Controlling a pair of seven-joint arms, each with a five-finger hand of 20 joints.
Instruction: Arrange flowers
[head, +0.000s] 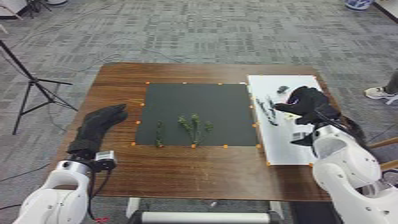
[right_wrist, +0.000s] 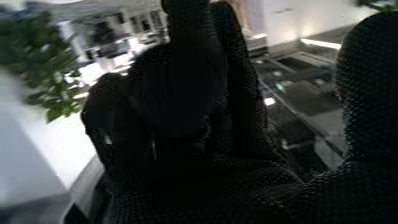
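Note:
In the head view, several green sprigs lie apart on the dark mat (head: 169, 105): a thin one (head: 160, 135) at its left and a fuller one (head: 189, 127) nearer the middle. My right hand (head: 308, 102) is over the white board (head: 280, 150), right of some slender stems (head: 269, 111). It is closing. My right hand (right_wrist: 204, 185) shows its black palm and fingers in the right wrist view, with leafy greenery (right_wrist: 40, 60) beyond them. My left hand (head: 105, 117) is open over the table's left side, beside the mat.
The brown table (head: 200, 172) has orange marks around the mat and board. A small grey object (head: 282, 90) sits on the board's far part. A black tripod (head: 34, 80) stands on the floor to the left.

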